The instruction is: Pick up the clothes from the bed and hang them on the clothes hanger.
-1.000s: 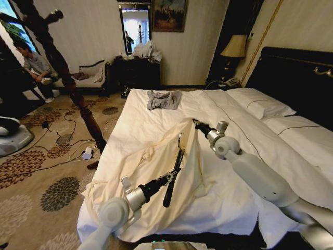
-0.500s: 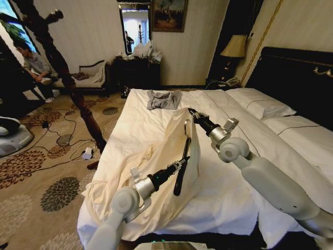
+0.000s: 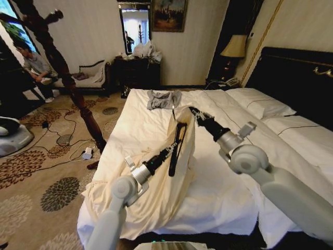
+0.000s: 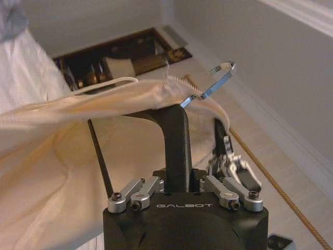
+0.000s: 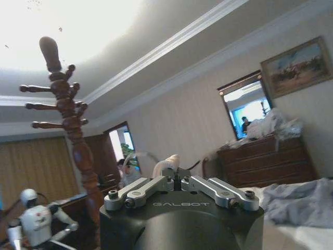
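My left gripper is shut on the black clothes hanger, holding it up over the bed with its metal hook pointing away from me. The cream clothes drape from the hanger's top down to the bed's near left corner. My right gripper is shut on the shirt's top edge beside the hook. In the left wrist view, cream fabric lies over the hanger above my gripper. In the right wrist view, a cream tuft sticks out of my gripper.
A small grey garment lies at the bed's far end. The tall turned-wood coat stand rises from the carpet left of the bed. White pillows and the black headboard are on the right. Cables trail across the carpet.
Both grippers have risen and the right one has come back toward me. The hanger and the shirt's top went up with them, so more of the shirt now hangs off the sheet.
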Available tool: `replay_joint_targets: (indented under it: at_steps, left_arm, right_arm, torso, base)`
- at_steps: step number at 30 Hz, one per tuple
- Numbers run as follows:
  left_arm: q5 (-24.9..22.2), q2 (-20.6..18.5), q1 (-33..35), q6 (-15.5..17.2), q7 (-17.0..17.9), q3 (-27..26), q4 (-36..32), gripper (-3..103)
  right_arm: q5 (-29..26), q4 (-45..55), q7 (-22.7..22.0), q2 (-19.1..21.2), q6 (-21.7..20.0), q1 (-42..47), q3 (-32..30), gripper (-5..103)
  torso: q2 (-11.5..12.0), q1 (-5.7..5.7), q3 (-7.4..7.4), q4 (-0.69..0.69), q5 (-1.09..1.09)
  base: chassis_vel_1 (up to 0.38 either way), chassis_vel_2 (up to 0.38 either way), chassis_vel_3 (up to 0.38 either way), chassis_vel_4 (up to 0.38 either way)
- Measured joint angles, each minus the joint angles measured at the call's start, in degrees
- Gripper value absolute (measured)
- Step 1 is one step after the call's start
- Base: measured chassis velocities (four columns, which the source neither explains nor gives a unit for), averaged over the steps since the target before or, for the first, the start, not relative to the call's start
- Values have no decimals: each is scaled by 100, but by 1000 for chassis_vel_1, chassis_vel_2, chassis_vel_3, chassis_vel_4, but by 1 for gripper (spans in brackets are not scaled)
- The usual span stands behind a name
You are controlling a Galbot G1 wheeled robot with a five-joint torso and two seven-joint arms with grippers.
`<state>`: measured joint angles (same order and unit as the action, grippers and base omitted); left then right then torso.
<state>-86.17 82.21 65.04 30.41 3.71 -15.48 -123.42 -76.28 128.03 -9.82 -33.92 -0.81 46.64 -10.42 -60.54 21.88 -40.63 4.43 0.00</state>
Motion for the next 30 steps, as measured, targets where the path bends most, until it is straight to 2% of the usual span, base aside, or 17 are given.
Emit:
replay_joint_targets:
  at_steps: [8,9,10,15,19,23,30]
  left_arm:
    - [94,-126,33,-81,-28,-294,-215,23]
    - [97,-176,79,-92,-30,-409,-299,23]
    - [105,-316,166,-101,-30,-637,-486,23]
    - [90,-546,157,-108,-23,-721,-607,23]
    - [91,-634,143,-108,-12,-734,-678,23]
    - [88,-677,148,-109,-4,-776,-781,23]
    - [72,-821,186,-110,-2,-806,-939,23]
  right_arm:
    - [14,380,51,95,82,604,-200,1]
    - [22,483,123,132,105,761,-240,1]
    - [56,651,389,190,161,1069,-325,1]
    - [226,826,696,242,198,1579,-584,1]
    - [513,880,902,284,206,1917,-608,1]
    - [1068,754,1222,319,290,2346,-571,1]
    - [1841,564,1369,260,349,2569,-360,1]
  torso:
    - [0,0,0,4,0]
    - [0,0,0,4,-1]
    - [0,0,0,-1,-2]
    - [0,0,0,3,-1]
    - [0,0,0,2,-2]
    - [0,0,0,3,0]
    - [0,0,0,2,-1]
  base:
    - [0,0,0,0]
    - [0,0,0,0]
    - [0,0,0,0]
    - [0,0,0,0]
    - [0,0,0,0]
    - [0,0,0,0]
    - [0,0,0,0]
